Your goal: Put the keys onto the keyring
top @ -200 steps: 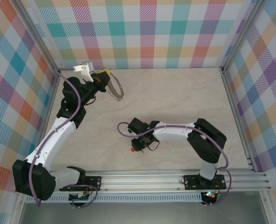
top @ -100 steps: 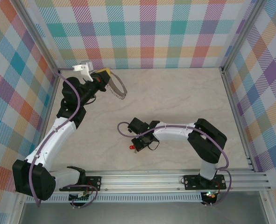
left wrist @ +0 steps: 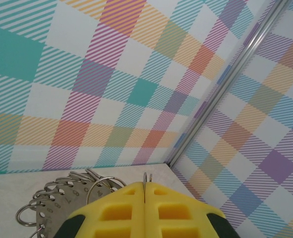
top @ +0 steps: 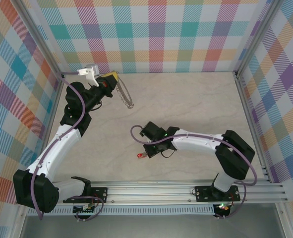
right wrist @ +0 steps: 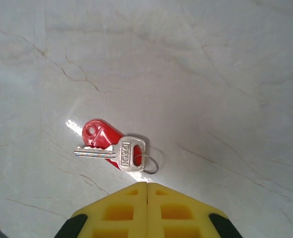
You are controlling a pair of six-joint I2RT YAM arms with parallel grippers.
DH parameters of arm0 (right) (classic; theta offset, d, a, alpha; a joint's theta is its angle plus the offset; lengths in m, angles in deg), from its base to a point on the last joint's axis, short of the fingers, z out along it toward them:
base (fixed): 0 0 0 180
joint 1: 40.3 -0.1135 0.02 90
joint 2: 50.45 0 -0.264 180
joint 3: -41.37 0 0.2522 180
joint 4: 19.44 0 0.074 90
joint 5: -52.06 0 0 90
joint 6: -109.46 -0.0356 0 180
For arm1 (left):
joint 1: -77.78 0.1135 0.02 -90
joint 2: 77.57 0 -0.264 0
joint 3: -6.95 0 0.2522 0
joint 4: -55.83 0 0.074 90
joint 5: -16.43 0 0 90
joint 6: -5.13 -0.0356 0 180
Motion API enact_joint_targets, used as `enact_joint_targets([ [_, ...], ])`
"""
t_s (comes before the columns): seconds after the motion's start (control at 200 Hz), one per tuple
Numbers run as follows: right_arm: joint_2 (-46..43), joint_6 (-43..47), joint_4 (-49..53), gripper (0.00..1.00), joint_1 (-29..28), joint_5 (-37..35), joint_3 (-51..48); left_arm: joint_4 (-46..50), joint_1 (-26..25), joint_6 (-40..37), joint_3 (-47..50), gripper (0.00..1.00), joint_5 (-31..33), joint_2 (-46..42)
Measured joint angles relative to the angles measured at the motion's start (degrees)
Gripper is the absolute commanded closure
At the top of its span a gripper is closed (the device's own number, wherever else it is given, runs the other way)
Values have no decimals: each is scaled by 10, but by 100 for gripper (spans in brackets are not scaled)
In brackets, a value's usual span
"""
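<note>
Just ahead of the right jaws, a little left of their seam, we see the keys (right wrist: 111, 145) lying flat on the pale marble-look desk (right wrist: 225, 74). They are 1 silver key (right wrist: 124, 153) resting across a red plastic piece (right wrist: 99, 135), with a small wire ring (right wrist: 149, 163) at the silver key's head. The right jaws are closed with nothing between them. Their 2 yellow pads (right wrist: 111, 213) meet in a thin line, near the keys but not touching them. The silver key's long axis runs crosswise to the way the jaws point, with the blade tip out to the left and the head almost straight ahead of the seam.

The keyring (top: 125, 94) hangs as a flat metal plate with small wire rings from the left jaws, well apart from the keys. The left jaws are pressed shut on a fine wire of it. Grey metal rings (left wrist: 62, 203) bunch just left of those jaws, against a checked wall (left wrist: 136, 59).

We judge the right arm far nearer to the keys, so the pickup falls to it. The right jaws would need to open and ease forward, slightly left. Because the key lies along the line the pads close on, we think a wrist turn would suit better, or a pinch across the head.
</note>
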Motion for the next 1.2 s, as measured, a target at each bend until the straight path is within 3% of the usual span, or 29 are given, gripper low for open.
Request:
enact_joint_targets([
  [0.1, -14, -1, -6, 70, 12, 11, -5, 0, 0, 0, 0, 100, 0, 0],
  [0.23, -14, 1, -30, 58, 24, 37, -30, 0, 0, 2, 0, 100, -4, 0],
  [0.58, 2, 3, -116, 55, 54, 138, -75, 0, 0, 9, 0, 100, -10, 0],
  [0.97, 53, 3, -166, 54, 71, 172, -75, -1, 0, 14, 0, 100, -11, 0],
  [1.2, 63, 3, -176, 59, 75, 196, -76, -1, 0, 15, 0, 100, -11, 0],
])
